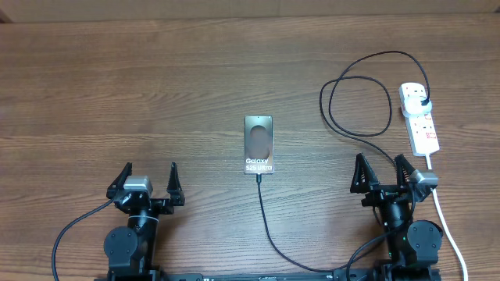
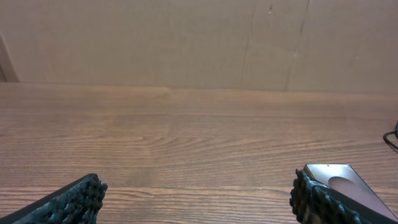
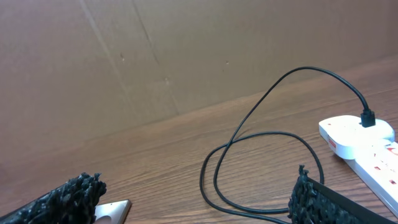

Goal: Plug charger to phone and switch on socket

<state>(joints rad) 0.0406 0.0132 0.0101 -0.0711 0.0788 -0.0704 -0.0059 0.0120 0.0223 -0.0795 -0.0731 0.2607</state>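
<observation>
Wide-spread and holding nothing, the left gripper (image 1: 150,168) and right gripper (image 1: 380,160) sit low in the overhead view. Between them at centre frame lies the phone (image 1: 258,144) on the wooden table (image 1: 117,94). The charger (image 1: 269,226) meets its lower edge and loops above the right gripper to the socket (image 1: 419,117) at far right.

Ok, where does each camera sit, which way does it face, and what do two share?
Overhead: fixed above the table, looking straight down; shows left gripper, right gripper, phone, charger cable, power strip.
Left wrist: on the left arm, low, facing forward to the wall; own fingers at the bottom corners, phone bottom right.
Right wrist: on the right arm, facing forward; own fingers at bottom, charger cable and power strip ahead.
Shared: overhead and right wrist both show charger cable and power strip.
</observation>
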